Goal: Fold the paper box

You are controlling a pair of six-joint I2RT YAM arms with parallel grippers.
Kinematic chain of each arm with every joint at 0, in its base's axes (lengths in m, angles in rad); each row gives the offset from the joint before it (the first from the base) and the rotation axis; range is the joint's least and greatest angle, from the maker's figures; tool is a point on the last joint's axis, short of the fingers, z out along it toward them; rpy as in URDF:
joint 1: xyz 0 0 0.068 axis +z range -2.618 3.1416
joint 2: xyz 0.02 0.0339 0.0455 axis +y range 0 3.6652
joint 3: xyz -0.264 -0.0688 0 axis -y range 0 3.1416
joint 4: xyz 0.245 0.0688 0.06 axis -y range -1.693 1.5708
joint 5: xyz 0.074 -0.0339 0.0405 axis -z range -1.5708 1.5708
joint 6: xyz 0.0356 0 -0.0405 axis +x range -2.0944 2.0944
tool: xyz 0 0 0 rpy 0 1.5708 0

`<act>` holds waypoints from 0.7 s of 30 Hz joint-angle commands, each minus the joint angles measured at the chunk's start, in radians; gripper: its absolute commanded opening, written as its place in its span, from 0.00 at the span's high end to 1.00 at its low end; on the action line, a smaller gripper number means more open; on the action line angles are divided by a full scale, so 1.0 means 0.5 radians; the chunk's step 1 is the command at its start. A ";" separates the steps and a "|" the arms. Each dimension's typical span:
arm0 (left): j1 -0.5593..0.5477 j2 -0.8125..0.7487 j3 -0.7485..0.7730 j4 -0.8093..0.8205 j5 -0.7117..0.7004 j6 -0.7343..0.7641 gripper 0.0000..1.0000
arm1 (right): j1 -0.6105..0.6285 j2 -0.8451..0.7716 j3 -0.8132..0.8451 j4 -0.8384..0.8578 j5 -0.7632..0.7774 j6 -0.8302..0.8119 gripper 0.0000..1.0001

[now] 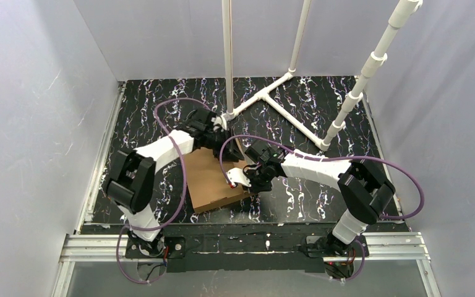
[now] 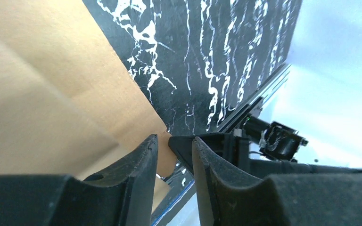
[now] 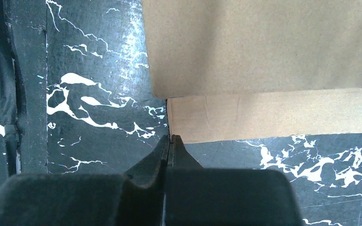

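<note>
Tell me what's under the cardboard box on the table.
The paper box lies on the black marbled table, which shows beside its edges. Anything directly beneath the cardboard is covered and cannot be seen.

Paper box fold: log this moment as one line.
paper box: on table | left gripper: partly open, moving above box | right gripper: shut, tips at flap corner

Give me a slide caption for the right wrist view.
Right gripper, shut, tips at the corner of the paper box on the marbled black table.
</note>
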 commanded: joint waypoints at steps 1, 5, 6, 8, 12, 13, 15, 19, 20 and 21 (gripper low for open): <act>0.129 -0.313 0.062 -0.161 -0.034 0.092 0.66 | 0.010 -0.049 -0.022 0.015 0.021 0.032 0.99; 0.186 -0.608 -0.013 -0.388 -0.273 0.246 0.59 | 0.010 -0.046 -0.022 0.021 0.007 0.037 0.99; 0.202 -0.705 -0.082 -0.450 -0.356 0.280 0.57 | 0.010 -0.049 -0.023 0.022 0.004 0.036 0.99; 0.243 -0.937 -0.220 -0.539 -0.514 0.306 0.48 | 0.010 -0.056 -0.034 0.029 -0.004 0.037 0.99; 0.314 -1.451 -0.536 -0.677 -0.866 0.249 0.20 | 0.010 -0.060 -0.051 0.046 -0.015 0.036 0.99; 0.319 -1.568 -0.621 -0.703 -0.927 0.192 0.14 | 0.010 -0.059 -0.054 0.047 -0.017 0.035 0.99; 0.332 -1.814 -0.766 -0.757 -1.031 0.093 0.08 | 0.010 -0.058 -0.052 0.046 -0.020 0.037 0.99; 0.344 -1.988 -0.968 -0.798 -1.068 -0.053 0.05 | 0.010 -0.045 -0.038 0.039 -0.030 0.030 0.99; 0.344 -1.989 -1.014 -0.745 -1.004 -0.071 0.05 | 0.010 -0.037 -0.030 0.032 -0.035 0.028 0.99; 0.345 -1.980 -1.062 -0.673 -0.924 -0.089 0.05 | 0.010 -0.029 -0.019 0.022 -0.037 0.028 0.99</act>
